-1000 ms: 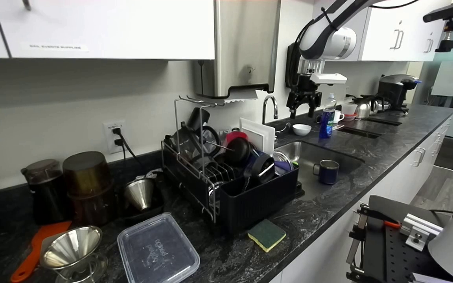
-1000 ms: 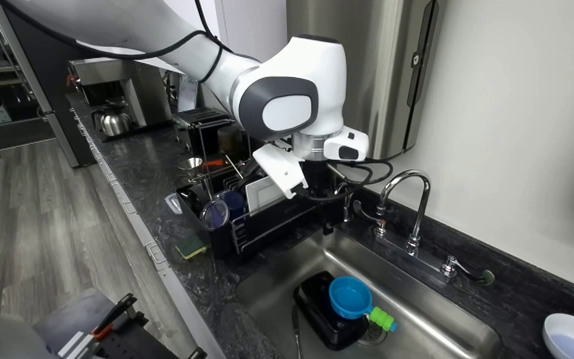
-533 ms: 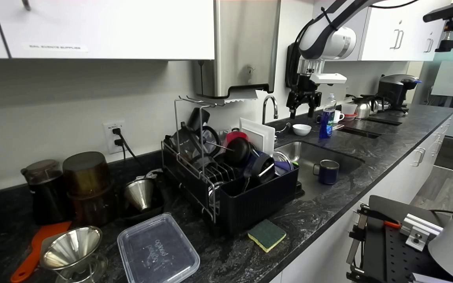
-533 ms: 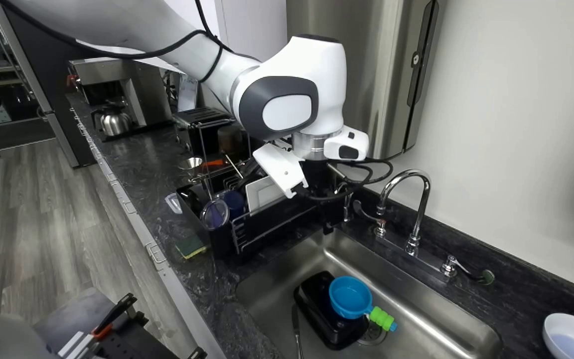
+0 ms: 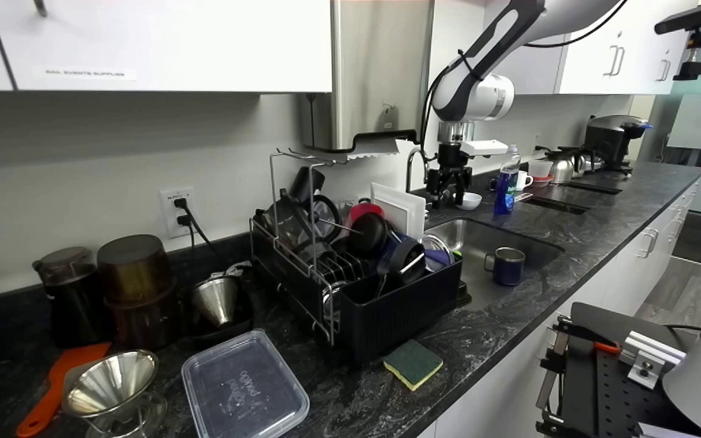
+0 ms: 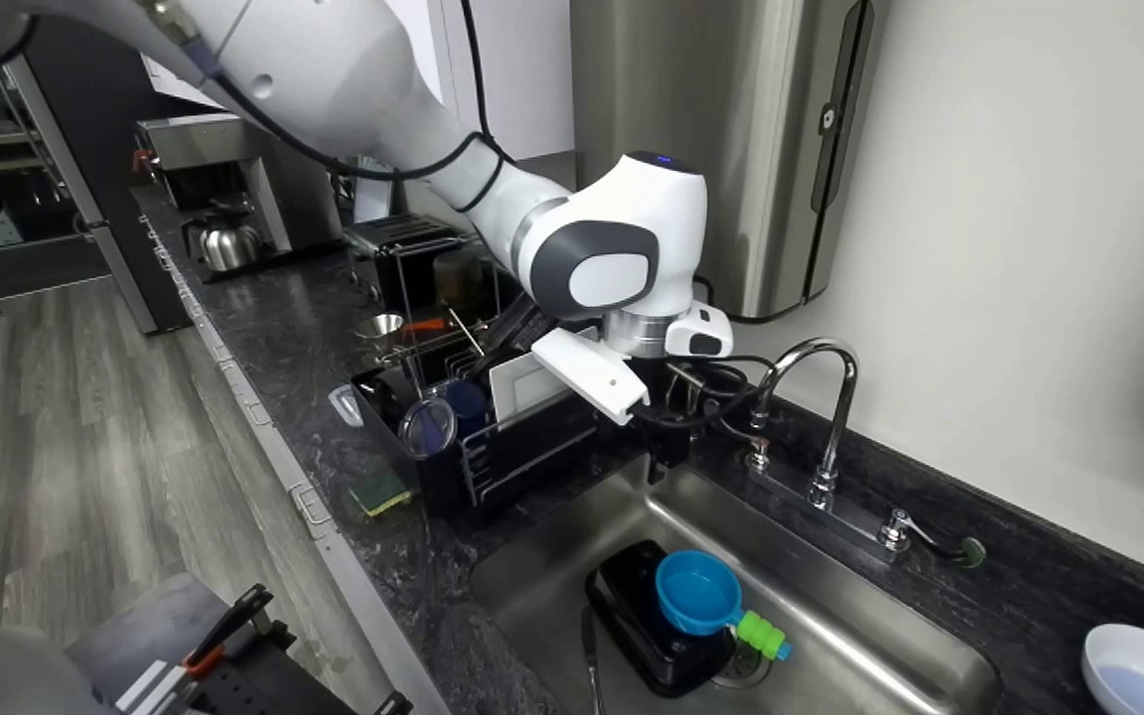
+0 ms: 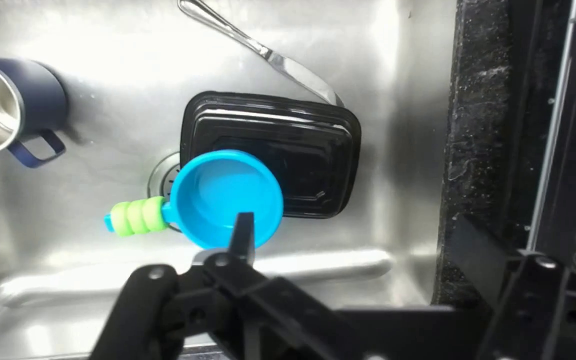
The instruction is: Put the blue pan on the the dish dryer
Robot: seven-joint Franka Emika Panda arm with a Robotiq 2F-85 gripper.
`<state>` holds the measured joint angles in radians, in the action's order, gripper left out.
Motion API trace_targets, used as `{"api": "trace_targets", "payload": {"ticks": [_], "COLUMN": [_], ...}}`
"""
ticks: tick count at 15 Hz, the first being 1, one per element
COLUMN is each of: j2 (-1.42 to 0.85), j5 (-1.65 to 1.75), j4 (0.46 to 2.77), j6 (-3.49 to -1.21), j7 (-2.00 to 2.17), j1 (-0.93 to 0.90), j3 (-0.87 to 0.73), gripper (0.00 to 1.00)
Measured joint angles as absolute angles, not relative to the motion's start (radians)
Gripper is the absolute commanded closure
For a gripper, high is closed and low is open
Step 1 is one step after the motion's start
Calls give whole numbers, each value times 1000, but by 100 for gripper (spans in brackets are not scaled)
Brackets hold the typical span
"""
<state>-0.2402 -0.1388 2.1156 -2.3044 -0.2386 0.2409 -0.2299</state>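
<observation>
The blue pan [image 6: 699, 593] lies in the sink with its open side up, partly on a black lidded container. In the wrist view the pan [image 7: 218, 185] shows its green ribbed handle [image 7: 138, 216] pointing left. It is hidden or nearly hidden in an exterior view behind the dish dryer [image 5: 399, 313]. The dryer, a black rack full of dishes, also shows in an exterior view [image 6: 532, 447] beside the sink. My gripper [image 5: 447, 199] is open and empty above the sink's back corner. In the wrist view the open gripper [image 7: 352, 227] has its left finger overlapping the pan from above, apart from it.
The black container [image 7: 313, 155], a knife [image 7: 293, 70] and a dark blue mug [image 7: 43, 100] are in the sink. The faucet [image 6: 835, 417] rises behind it, near my wrist. A white plate [image 5: 399, 210] stands tall in the dryer. A sponge [image 5: 412, 363] lies in front.
My arm has come down, bringing the open gripper lower over the sink; it shifts left in an exterior view. The pan and dishes have not moved.
</observation>
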Motion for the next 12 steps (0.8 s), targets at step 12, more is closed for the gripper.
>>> {"api": "trace_targets", "payload": {"ticks": [12], "j2": [-331], "j5": [-104], "j4": [1900], "j6": [-2107], "j7": [-285], "j1": [298], "j3": [-229], "gripper": [0]}}
